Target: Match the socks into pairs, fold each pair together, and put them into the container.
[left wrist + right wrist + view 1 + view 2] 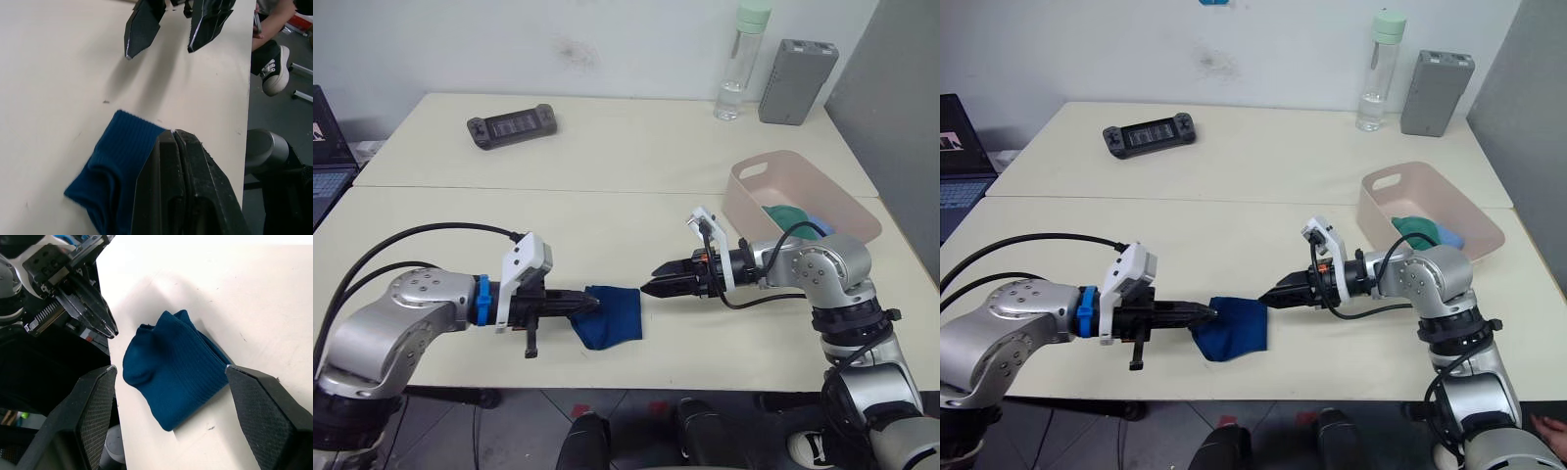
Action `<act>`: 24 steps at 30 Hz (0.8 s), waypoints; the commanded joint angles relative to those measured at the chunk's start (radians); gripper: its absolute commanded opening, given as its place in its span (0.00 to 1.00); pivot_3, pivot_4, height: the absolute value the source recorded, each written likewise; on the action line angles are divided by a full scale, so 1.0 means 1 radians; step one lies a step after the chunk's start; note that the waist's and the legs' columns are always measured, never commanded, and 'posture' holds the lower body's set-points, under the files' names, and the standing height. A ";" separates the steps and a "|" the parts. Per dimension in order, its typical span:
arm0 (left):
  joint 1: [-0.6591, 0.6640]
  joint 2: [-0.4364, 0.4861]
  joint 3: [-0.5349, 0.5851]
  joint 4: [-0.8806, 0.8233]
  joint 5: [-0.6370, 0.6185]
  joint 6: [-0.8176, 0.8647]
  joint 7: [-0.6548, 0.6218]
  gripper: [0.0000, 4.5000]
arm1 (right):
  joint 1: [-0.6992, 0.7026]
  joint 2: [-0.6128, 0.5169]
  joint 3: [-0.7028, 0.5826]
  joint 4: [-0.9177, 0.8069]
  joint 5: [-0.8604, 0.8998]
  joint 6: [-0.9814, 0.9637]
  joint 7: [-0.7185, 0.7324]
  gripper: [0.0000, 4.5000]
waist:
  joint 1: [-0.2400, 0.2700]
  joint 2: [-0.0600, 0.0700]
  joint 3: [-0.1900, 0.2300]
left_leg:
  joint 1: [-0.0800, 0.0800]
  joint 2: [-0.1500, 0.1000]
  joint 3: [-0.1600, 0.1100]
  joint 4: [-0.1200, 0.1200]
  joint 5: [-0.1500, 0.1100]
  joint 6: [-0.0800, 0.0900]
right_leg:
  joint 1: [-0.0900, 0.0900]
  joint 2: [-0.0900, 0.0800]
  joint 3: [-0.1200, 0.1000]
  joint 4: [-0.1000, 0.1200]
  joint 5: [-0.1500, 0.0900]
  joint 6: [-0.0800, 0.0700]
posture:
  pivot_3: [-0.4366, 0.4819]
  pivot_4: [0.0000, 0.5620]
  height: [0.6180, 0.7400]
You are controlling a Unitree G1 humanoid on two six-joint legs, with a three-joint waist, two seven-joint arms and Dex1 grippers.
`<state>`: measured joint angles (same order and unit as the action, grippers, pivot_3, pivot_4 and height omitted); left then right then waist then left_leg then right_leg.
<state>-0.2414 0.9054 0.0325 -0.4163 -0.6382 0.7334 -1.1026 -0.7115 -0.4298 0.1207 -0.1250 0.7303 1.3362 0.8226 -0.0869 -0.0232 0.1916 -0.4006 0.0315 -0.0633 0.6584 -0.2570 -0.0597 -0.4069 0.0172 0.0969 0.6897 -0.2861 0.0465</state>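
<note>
Left claw [590, 303] pinched fully together, its tips at the edge of the folded dark royal blue socks [613, 315] lying on the desk [607, 211] — not gripping them. Right claw [648, 287] spread wide, just beside the socks. Further right, the pink container [798, 196] — green and light blue socks [790, 215] inside.

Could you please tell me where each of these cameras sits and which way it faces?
Left eye view and right eye view: on the head, looking forward and down over the table; both arms show, with the container.
Left wrist view: on the left wrist, looking along the shut left gripper at the dark blue socks; the right gripper shows beyond.
Right wrist view: on the right wrist, looking between its open fingers at the socks, with the left gripper beyond.
Shared: all four show the socks.
</note>
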 commanded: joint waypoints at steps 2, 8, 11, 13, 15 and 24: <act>0.010 -0.004 -0.109 0.054 0.150 -0.122 0.009 0.00 | 0.028 -0.013 0.001 -0.052 0.011 -0.018 -0.008 0.85 | 0.002 0.000 0.000 | 0.000 0.000 0.000 0.000 0.000 0.000 | 0.000 0.000 0.000 0.000 0.000 0.000 | 0.48 0.27 1.00; 0.067 0.055 -0.151 0.160 0.300 -0.272 -0.021 0.00 | 0.059 -0.008 0.048 -0.062 0.002 0.010 -0.035 0.85 | 0.002 0.000 0.000 | 0.000 0.000 0.000 0.000 0.000 0.000 | 0.000 0.000 0.000 -0.001 0.000 0.000 | 0.48 0.27 1.00; 0.094 0.042 -0.162 0.196 0.339 -0.317 -0.013 0.00 | 0.070 0.011 0.078 -0.034 -0.005 0.030 -0.056 0.85 | 0.003 0.000 0.000 | 0.000 -0.001 0.001 0.000 0.000 0.000 | 0.000 -0.001 0.001 -0.001 0.000 0.000 | 0.48 0.27 1.00; 0.104 0.023 -0.168 0.205 0.346 -0.327 -0.007 0.00 | 0.071 0.026 0.100 -0.005 -0.018 0.030 -0.069 0.85 | 0.004 0.000 0.000 | 0.000 -0.001 0.001 0.000 0.000 0.000 | 0.000 -0.001 0.001 -0.002 0.000 0.000 | 0.48 0.27 1.00; 0.108 0.003 -0.170 0.209 0.348 -0.326 0.004 0.00 | 0.070 0.037 0.123 0.022 -0.031 0.025 -0.077 0.85 | 0.004 0.000 0.000 | 0.000 -0.001 0.001 0.000 0.000 0.000 | 0.000 -0.001 0.001 -0.002 0.000 0.000 | 0.48 0.27 1.00; 0.116 -0.017 -0.158 0.205 0.357 -0.326 0.017 0.00 | 0.016 0.215 0.095 0.200 -0.049 0.061 -0.147 0.85 | 0.003 0.000 0.000 | 0.001 0.000 0.001 0.000 0.000 0.000 | 0.001 -0.001 0.001 -0.001 0.000 0.000 | 0.48 0.27 1.00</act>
<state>-0.1379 0.8969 -0.1175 -0.2197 -0.3032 0.4063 -1.0975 -0.6855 -0.2375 0.2164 0.0596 0.6852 1.3903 0.6894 -0.0838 -0.0228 0.1913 -0.3994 0.0310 -0.0627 0.6583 -0.2570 -0.0597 -0.4059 0.0165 0.0974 0.6890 -0.2862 0.0469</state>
